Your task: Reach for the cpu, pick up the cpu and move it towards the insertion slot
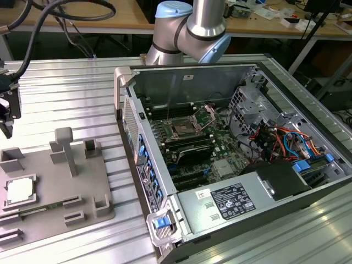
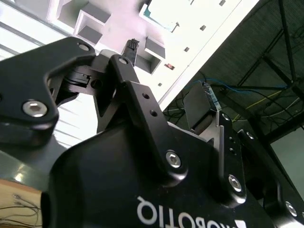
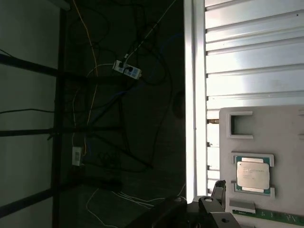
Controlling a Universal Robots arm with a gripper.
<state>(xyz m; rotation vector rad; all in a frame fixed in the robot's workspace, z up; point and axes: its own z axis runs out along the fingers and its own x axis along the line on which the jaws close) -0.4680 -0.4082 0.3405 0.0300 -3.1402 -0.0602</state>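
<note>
The cpu is a pale silvery square chip lying flat in a recess of the grey fixture plate at the exterior view's left; in the first wrist view the cpu shows its thin green rim. My gripper hangs above the table's left edge, higher than the chip and apart from it. In the second wrist view the gripper is open, with nothing between its black fingers. The insertion slot, a silver-framed socket with a dark centre, sits on the motherboard inside the open computer case.
The open computer case with its power supply, drive cage and coloured cables takes up the exterior view's right. Grey upright blocks stand on the fixture plate. The ribbed metal table ends just past the gripper. The arm's base rises behind the case.
</note>
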